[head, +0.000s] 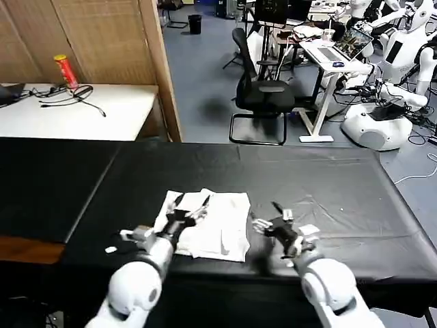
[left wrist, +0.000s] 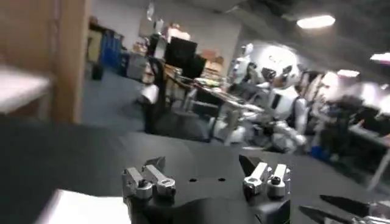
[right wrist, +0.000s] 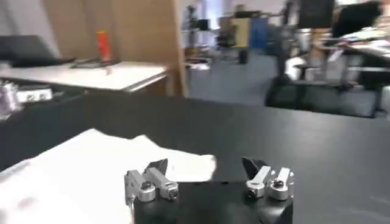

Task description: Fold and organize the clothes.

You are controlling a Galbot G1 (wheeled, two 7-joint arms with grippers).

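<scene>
The clothes, a white T-shirt (head: 217,229), lie folded in a rough rectangle on the black table (head: 328,191) near its front edge. My left gripper (head: 192,202) hovers open over the shirt's left part, nothing between its fingers. In the left wrist view this gripper (left wrist: 203,165) stands open above the dark cloth, with a corner of the shirt (left wrist: 76,208) beside it. My right gripper (head: 266,216) is open just off the shirt's right edge. In the right wrist view that gripper (right wrist: 206,165) is open and empty, the shirt (right wrist: 85,173) spreading to one side.
A white desk (head: 102,113) with a red can (head: 66,70) and cables stands at the back left, beside a wooden partition (head: 164,68). An office chair (head: 263,96) and white robots (head: 382,116) are behind the table. A small white scrap (head: 110,250) lies near the table's front left.
</scene>
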